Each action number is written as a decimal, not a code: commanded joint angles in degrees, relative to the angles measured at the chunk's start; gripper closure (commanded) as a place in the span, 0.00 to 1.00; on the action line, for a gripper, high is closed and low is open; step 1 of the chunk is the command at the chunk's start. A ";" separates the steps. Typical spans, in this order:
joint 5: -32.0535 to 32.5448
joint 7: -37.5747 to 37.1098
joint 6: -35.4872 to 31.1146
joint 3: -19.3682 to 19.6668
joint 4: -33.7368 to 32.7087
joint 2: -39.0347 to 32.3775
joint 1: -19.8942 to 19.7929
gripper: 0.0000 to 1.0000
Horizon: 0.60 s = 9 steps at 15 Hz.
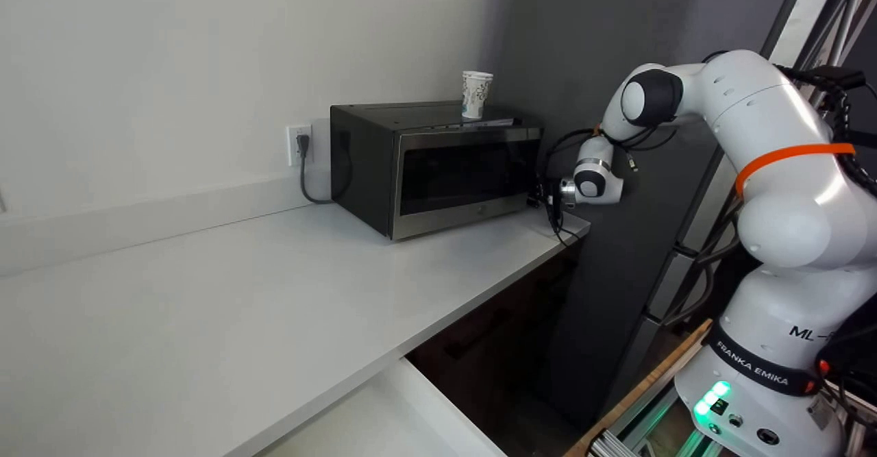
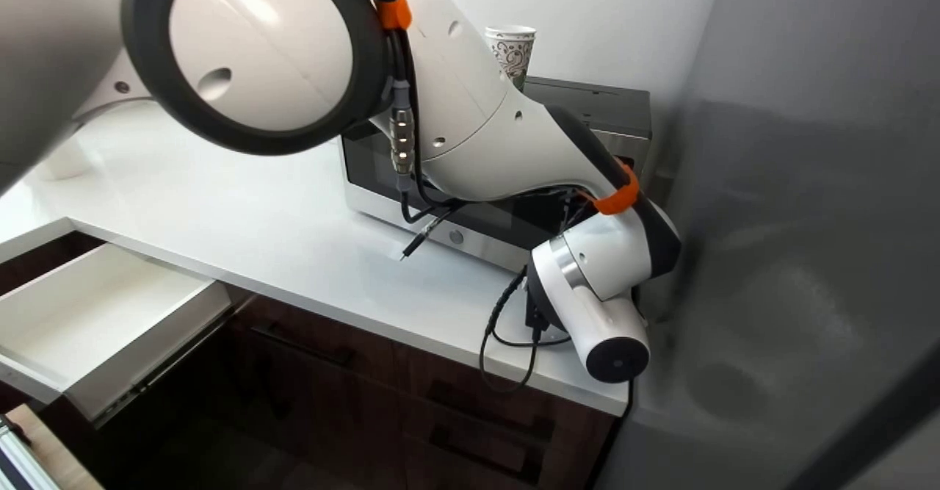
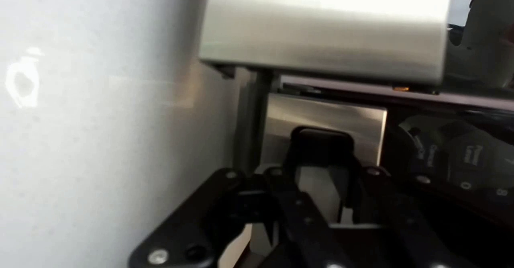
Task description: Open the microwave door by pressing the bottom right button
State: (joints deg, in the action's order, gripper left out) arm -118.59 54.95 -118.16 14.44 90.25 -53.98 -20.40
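The dark microwave (image 1: 363, 169) (image 2: 587, 104) stands on the counter, its right end partly behind my arm in both exterior views. Its door (image 1: 473, 176) has a glossy black window in a steel frame. In the wrist view the steel strip of the door (image 3: 325, 31) stands forward of the control panel, a narrow gap along its edge. Beside that gap is the square steel bottom right button (image 3: 325, 111). My gripper (image 3: 322, 143) is in front of this button; its dark tips look together as one block. Whether they touch the button, I cannot tell.
A patterned white cup (image 1: 476, 94) (image 2: 514, 42) stands on the microwave's top. A grey wall-like panel (image 1: 582, 53) rises close to the right of my wrist. Below the white counter (image 1: 274, 320) a white drawer (image 2: 103, 314) is pulled out. Loose cables (image 2: 488, 336) hang at the wrist.
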 commanded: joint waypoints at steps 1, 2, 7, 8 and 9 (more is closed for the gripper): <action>-0.20 -0.17 -3.60 0.75 11.24 4.76 1.70 0.47; -0.37 -0.24 -3.64 0.74 11.24 4.71 1.64 0.46; -1.05 -1.32 -7.73 1.16 12.28 5.48 2.30 0.24; -1.62 -1.51 -8.86 1.50 14.52 7.02 2.72 0.15; -1.84 -1.35 -10.12 1.98 17.33 9.07 3.23 0.08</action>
State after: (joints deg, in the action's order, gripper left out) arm -118.98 52.48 -123.74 14.99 96.43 -50.07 -19.27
